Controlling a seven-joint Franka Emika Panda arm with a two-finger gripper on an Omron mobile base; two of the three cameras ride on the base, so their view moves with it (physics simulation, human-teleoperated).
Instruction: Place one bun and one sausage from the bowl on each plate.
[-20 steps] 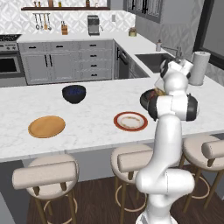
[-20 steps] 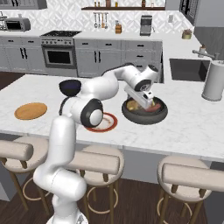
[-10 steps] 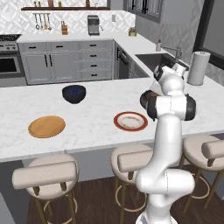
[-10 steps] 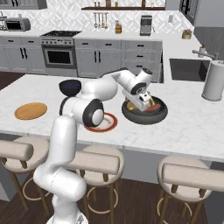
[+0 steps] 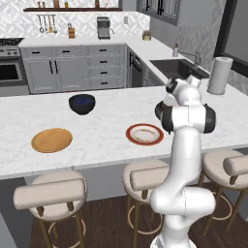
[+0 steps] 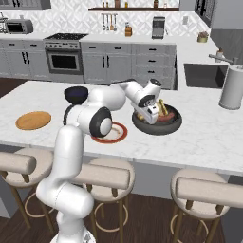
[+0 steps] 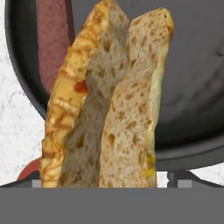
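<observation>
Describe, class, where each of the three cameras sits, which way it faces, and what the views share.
Left base view: behind the arm's left, facing the island; arm at lower right, tan plate, red-rimmed plate, blue bowl.
Right base view: behind its right; arm at lower left, gripper closed on a bun at the dark bowl.
Hand view: looks down at the buns, sausage.
Both base views share plates and island.

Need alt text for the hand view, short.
Close-up of a toasted bun held in the gripper at the dark bowl, with a reddish-brown sausage behind it at upper left. White marble counter shows at the left edge.
</observation>
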